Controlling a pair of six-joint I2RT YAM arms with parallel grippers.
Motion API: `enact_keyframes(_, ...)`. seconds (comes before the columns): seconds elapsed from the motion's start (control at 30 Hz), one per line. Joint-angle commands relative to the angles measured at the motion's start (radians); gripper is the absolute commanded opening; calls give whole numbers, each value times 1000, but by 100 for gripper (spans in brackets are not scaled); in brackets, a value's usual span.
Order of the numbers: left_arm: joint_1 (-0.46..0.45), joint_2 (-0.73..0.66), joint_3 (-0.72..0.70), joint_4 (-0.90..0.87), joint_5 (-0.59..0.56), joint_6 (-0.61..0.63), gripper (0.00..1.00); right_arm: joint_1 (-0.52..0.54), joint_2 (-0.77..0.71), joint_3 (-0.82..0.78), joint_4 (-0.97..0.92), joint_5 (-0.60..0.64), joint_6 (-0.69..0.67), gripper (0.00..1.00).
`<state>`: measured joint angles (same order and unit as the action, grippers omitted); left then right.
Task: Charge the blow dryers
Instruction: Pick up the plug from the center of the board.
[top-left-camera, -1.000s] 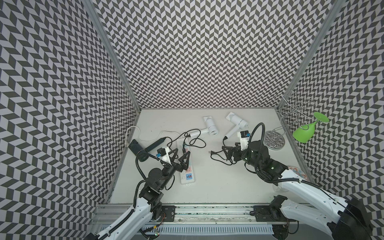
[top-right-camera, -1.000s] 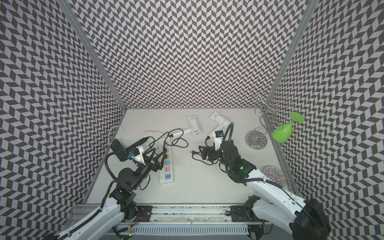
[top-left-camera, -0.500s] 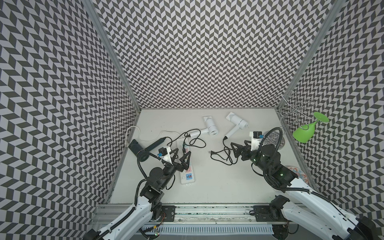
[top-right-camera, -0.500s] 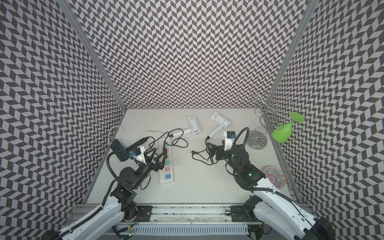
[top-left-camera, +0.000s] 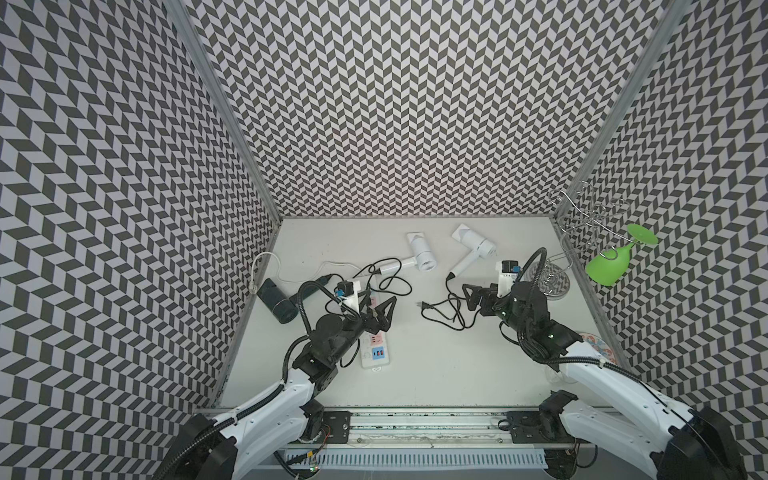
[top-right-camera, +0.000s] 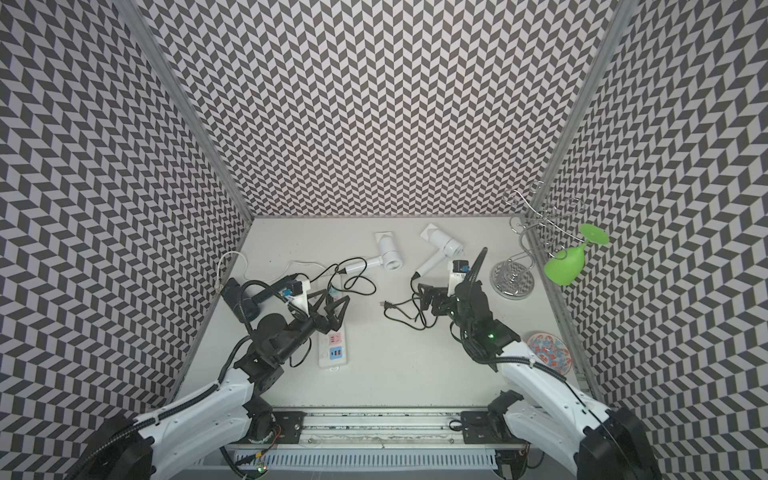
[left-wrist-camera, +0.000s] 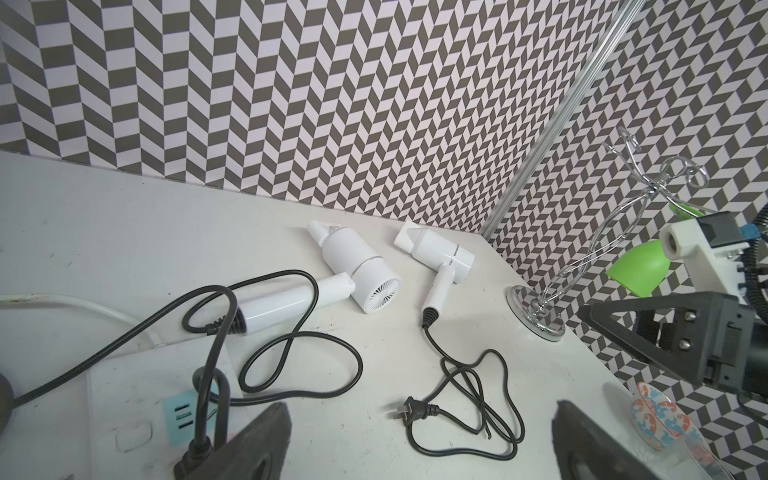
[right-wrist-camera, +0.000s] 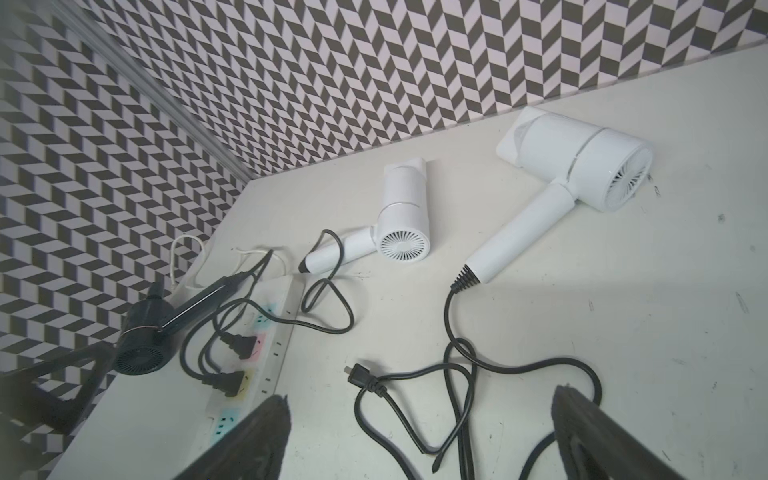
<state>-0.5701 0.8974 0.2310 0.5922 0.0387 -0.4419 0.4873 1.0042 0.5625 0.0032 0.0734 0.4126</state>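
Observation:
Two white blow dryers (top-left-camera: 422, 254) (top-left-camera: 473, 245) lie at the back of the table, also in the right wrist view (right-wrist-camera: 405, 220) (right-wrist-camera: 582, 166). A dark blow dryer (top-left-camera: 276, 301) lies by the left wall. Two black plugs (right-wrist-camera: 241, 343) sit in the white power strip (top-left-camera: 376, 347). The right-hand white dryer's plug (top-left-camera: 424, 306) lies loose on the table between the arms (left-wrist-camera: 411, 411) (right-wrist-camera: 361, 376). My left gripper (top-left-camera: 376, 309) hovers open over the strip. My right gripper (top-left-camera: 473, 301) is open and empty above the loose cord's coils.
A chrome glass rack (top-left-camera: 552, 282) with a green glass (top-left-camera: 606, 266) hanging on it stands at the back right. A small patterned dish (top-right-camera: 548, 349) sits near the right wall. The strip's white cable (top-left-camera: 266, 266) runs along the left wall.
My right arm has drawn a little to the right, away from the cord's coils, with its jaws still open. The left arm has moved a little to the right.

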Motion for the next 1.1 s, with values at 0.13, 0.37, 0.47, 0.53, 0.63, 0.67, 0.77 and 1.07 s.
enact_keyframes(0.13,-7,-23,16,-36,-31,12,99,-24,99,63,-36,50,18,99)
enact_keyframes(0.37,-7,-134,-25,-23,-37,15,99,-24,140,86,-71,104,31,99)
enact_keyframes(0.47,-7,-194,-49,-8,-31,16,99,-24,143,79,-56,82,24,95)
enact_keyframes(0.53,-7,-234,-66,3,-25,15,99,-24,152,71,-32,4,-4,90)
enact_keyframes(0.63,-7,-282,-88,18,-20,11,99,-23,179,83,-31,-144,-76,82)
enact_keyframes(0.67,-7,-298,-93,20,-19,11,99,-24,193,91,-36,-179,-91,78)
enact_keyframes(0.77,-7,-335,-104,16,-31,9,99,-21,234,110,-50,-219,-113,66)
enact_keyframes(1.07,-7,-365,-109,4,-44,7,99,26,333,145,-71,-257,-153,46)
